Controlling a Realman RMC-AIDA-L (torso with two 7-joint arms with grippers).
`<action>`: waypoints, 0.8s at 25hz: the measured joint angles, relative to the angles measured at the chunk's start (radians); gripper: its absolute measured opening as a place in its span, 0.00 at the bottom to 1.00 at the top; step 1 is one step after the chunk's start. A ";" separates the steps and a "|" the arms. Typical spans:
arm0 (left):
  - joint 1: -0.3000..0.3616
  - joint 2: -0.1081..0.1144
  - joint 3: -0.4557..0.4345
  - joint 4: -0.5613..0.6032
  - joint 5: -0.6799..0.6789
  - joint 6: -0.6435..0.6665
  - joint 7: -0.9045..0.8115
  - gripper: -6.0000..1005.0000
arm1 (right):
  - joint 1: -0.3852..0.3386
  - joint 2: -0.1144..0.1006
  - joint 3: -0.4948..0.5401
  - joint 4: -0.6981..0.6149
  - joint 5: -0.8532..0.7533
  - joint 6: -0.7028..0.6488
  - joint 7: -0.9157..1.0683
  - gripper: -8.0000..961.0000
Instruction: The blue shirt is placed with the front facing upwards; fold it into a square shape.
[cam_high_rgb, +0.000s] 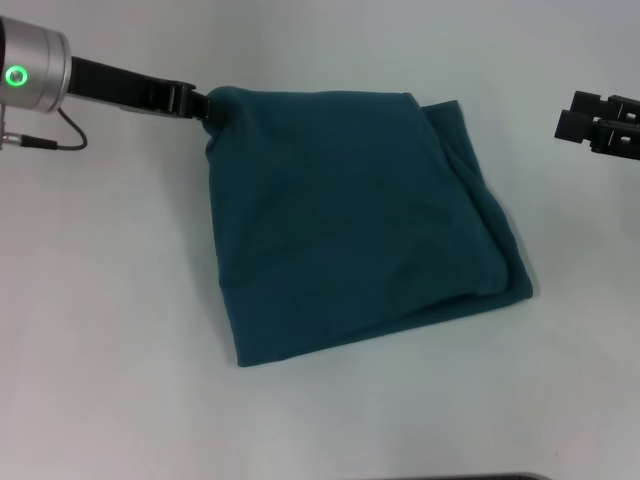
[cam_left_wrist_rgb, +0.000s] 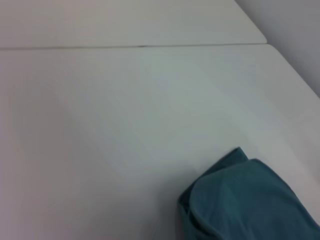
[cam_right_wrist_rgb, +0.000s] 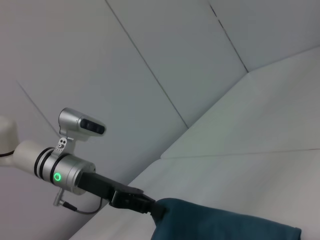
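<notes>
A: Start at the left. What is the left gripper (cam_high_rgb: 203, 108) doing?

B: It reaches in from the upper left of the head view and its black fingers are clamped on the far left corner of the blue shirt (cam_high_rgb: 360, 220). The right wrist view shows the same pinch, with the cloth (cam_right_wrist_rgb: 225, 225) hanging off the fingertips (cam_right_wrist_rgb: 159, 210). A green ring glows on the silver wrist behind it.

A: And the shirt itself?

B: It lies in the middle of the white table (cam_high_rgb: 110, 330), folded into a rough four-sided bundle, plain dark teal on top, with no lettering showing. The near left and near edges run fairly straight. The right side is looser: a rounded fold bulges out and a second layer peeks from under it at the far right corner. Soft creases cross the top face. The left wrist view catches one rounded, doubled-over corner (cam_left_wrist_rgb: 250, 200) against the bare tabletop (cam_left_wrist_rgb: 125, 115).

A: Then the right side?

B: The right gripper (cam_high_rgb: 562, 122) hangs at the right edge of the head view, well apart from the shirt and touching nothing. I cannot tell whether its fingers are parted or together.

A: The surroundings?

B: A smooth white surface with a thin seam across its far part, and pale grey panelled walls (cam_right_wrist_rgb: 165, 55) behind it, joined by dark lines.
</notes>
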 joint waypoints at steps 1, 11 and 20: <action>-0.003 -0.002 0.000 0.000 0.000 -0.003 0.000 0.04 | 0.000 0.000 0.000 -0.002 0.000 0.000 -0.003 0.95; -0.034 -0.016 -0.001 -0.006 0.000 -0.022 -0.001 0.04 | 0.001 0.000 -0.002 -0.005 -0.001 0.002 -0.010 0.95; -0.030 -0.029 -0.001 -0.009 0.000 -0.022 -0.011 0.04 | 0.005 -0.001 -0.012 -0.005 0.000 0.000 -0.011 0.95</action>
